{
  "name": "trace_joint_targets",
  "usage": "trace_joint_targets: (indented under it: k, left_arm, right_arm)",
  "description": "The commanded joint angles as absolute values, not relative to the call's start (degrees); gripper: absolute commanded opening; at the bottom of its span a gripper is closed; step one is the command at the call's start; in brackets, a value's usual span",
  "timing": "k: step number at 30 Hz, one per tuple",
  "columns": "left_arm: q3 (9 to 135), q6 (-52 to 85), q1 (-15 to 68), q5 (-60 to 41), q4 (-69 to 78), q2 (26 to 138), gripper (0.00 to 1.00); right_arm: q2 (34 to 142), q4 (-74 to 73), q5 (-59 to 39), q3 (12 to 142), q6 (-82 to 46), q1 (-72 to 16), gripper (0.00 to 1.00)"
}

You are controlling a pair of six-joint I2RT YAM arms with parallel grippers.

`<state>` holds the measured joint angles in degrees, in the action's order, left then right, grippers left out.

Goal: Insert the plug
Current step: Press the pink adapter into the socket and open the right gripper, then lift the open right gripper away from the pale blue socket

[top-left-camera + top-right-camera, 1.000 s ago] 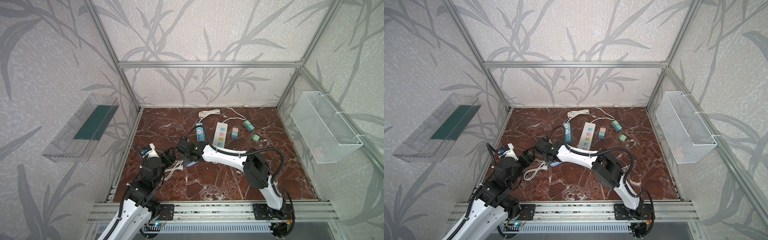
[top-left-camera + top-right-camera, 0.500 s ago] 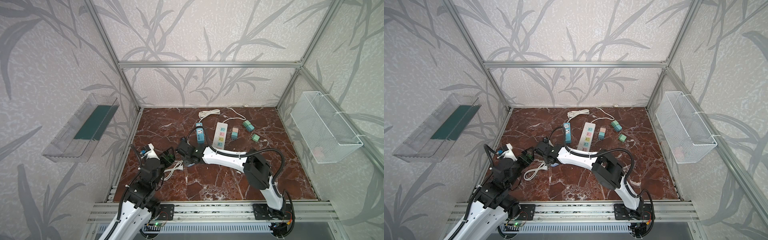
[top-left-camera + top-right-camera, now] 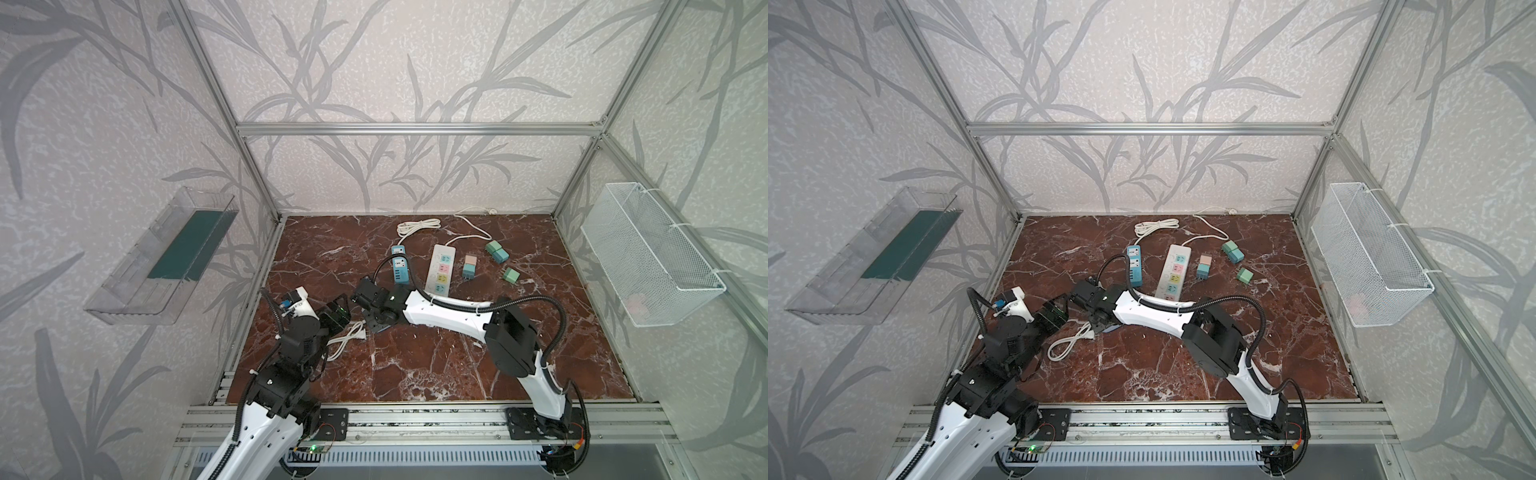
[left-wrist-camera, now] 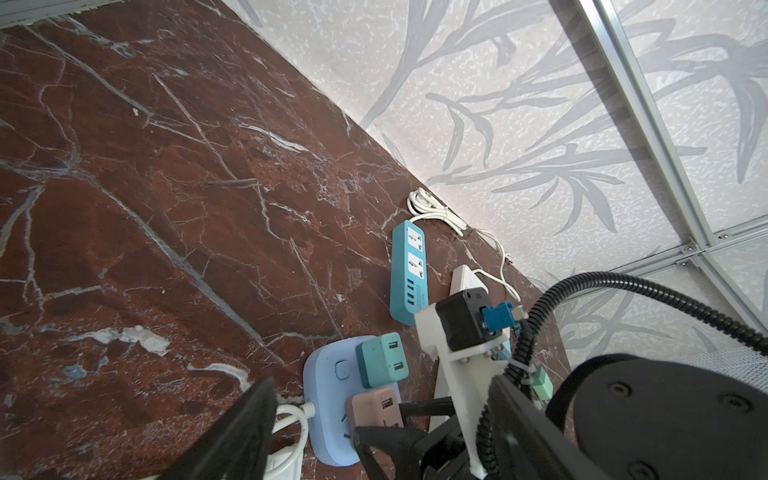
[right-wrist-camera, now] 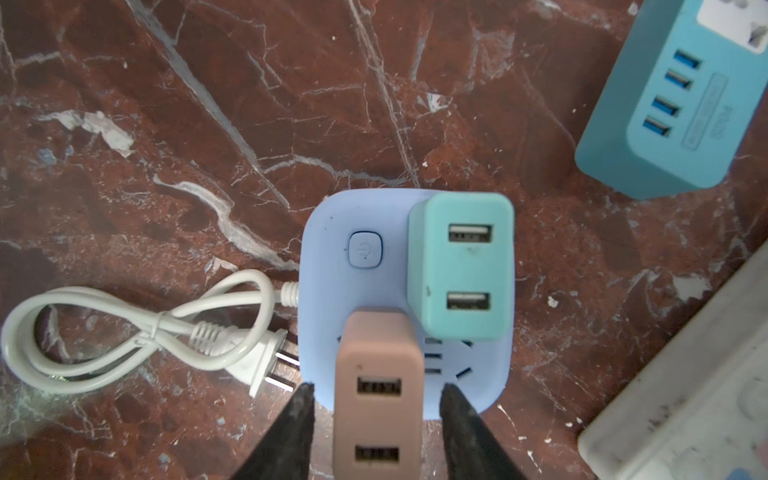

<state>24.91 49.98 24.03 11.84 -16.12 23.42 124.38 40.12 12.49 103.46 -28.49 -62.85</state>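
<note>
A pink plug (image 5: 380,374) stands upright in the light blue socket block (image 5: 324,316), beside a teal plug (image 5: 461,266) seated in the same block. My right gripper (image 5: 376,388) is open, its black fingers (image 5: 297,419) flanking the pink plug with a gap on each side. In both top views the right gripper (image 3: 374,322) (image 3: 1100,320) hangs over the block at the front left. My left gripper (image 4: 384,399) (image 3: 341,311) is wide open just left of the block and holds nothing.
The block's white cord (image 5: 145,328) (image 3: 347,338) lies coiled by it. Further back lie a teal power strip (image 3: 400,270), a white power strip (image 3: 441,270), a pink-and-teal charger (image 3: 470,267) and green chargers (image 3: 496,251). A wire basket (image 3: 648,257) hangs on the right wall.
My right gripper has opened off the pink plug, which stays standing in the block. My left gripper has opened a little wider. Both arms remain about where they were.
</note>
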Motion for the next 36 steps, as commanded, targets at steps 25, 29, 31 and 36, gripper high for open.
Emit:
trace_joint_targets:
  k: [25,29,31,36]
  left_arm:
    - [26.5,49.5,23.8,11.5,-16.9,23.4,0.82]
    - [26.8,49.5,23.8,11.1,-16.8,23.8,0.82]
    - [26.9,49.5,23.8,11.0,-16.9,23.9,0.82]
    - [26.5,49.5,23.7,11.4,-16.5,23.6,0.82]
  right_arm:
    - [117.7,34.5,8.8,94.8,-24.7,-57.3,0.55]
    - [114.7,34.4,9.8,94.0,-24.4,-57.3,0.55]
    - [111.9,33.1,10.1,92.0,-24.5,-57.4,0.55]
    - [105.4,23.2,8.6,79.0,-29.2,-57.2,0.43]
